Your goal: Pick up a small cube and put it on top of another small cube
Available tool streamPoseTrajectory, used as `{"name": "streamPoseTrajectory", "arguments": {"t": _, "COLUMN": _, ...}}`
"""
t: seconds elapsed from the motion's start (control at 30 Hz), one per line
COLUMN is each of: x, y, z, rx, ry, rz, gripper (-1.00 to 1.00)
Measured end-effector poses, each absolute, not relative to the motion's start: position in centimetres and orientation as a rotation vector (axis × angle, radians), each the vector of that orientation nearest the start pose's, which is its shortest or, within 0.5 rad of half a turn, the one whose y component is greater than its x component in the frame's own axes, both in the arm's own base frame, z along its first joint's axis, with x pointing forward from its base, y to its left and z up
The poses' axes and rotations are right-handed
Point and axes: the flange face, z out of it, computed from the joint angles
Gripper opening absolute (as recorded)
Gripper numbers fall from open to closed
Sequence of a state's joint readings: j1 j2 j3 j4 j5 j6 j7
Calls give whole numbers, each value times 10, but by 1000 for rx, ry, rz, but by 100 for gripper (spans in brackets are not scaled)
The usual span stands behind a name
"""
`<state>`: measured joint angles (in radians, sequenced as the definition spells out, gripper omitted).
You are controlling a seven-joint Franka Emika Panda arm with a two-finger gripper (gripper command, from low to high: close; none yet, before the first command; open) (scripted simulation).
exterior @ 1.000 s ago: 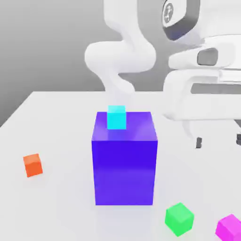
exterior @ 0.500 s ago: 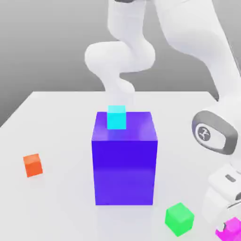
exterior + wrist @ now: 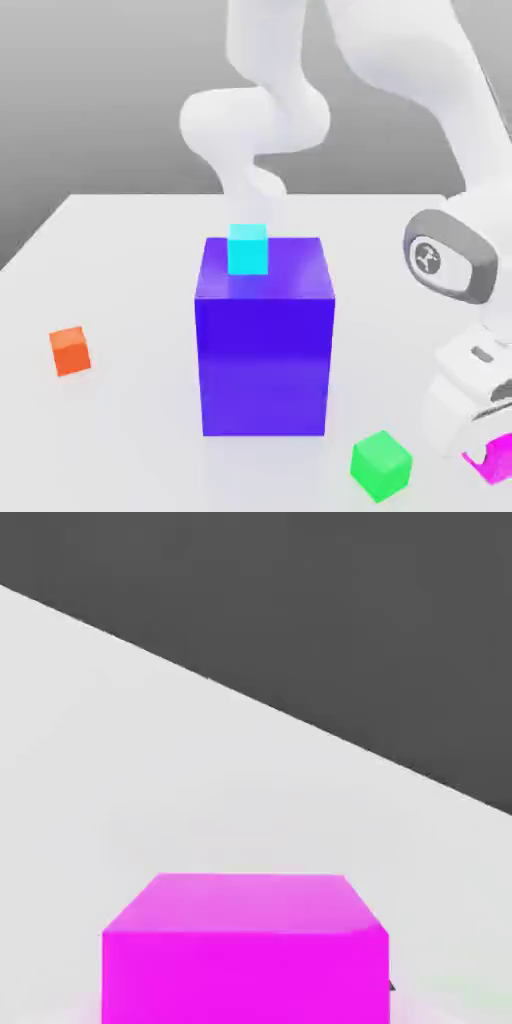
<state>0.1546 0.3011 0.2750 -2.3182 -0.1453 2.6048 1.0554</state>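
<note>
The small magenta-pink cube is at the exterior view's lower right corner, partly covered by the white hand. My gripper sits down over it, shut on it, and the cube hangs slightly above the table. In the hand view the same magenta cube lies close under the camera, with the white table behind it. A small green cube rests on the table just to the exterior view's left of the hand. A small cyan cube stands on top of the large blue-violet block. A small orange cube lies far to the exterior view's left.
The large blue-violet block stands tall in the middle of the white table. The arm's white links arch over the exterior view's right side, and the robot's base column rises behind the block.
One second ago the hand hovered high at the exterior view's right. It dropped onto the magenta cube, and now hand and cube have both risen slightly.
</note>
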Motion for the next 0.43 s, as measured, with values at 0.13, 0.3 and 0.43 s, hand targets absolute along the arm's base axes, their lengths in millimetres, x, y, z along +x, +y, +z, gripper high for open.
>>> {"name": "streamPoseTrajectory", "arguments": {"t": 0.13, "x": 455, "y": 170, "z": 238, "rx": -2929, "ry": 1127, "rz": 3, "gripper": -100}}
{"name": "streamPoseTrajectory", "arguments": {"t": 0.3, "x": 450, "y": 152, "z": 197, "rx": -2885, "ry": 1241, "rz": -2, "gripper": -100}}
{"name": "streamPoseTrajectory", "arguments": {"t": 0.43, "x": 449, "y": 151, "z": 186, "rx": -2885, "ry": 1242, "rz": -1, "gripper": 100}}
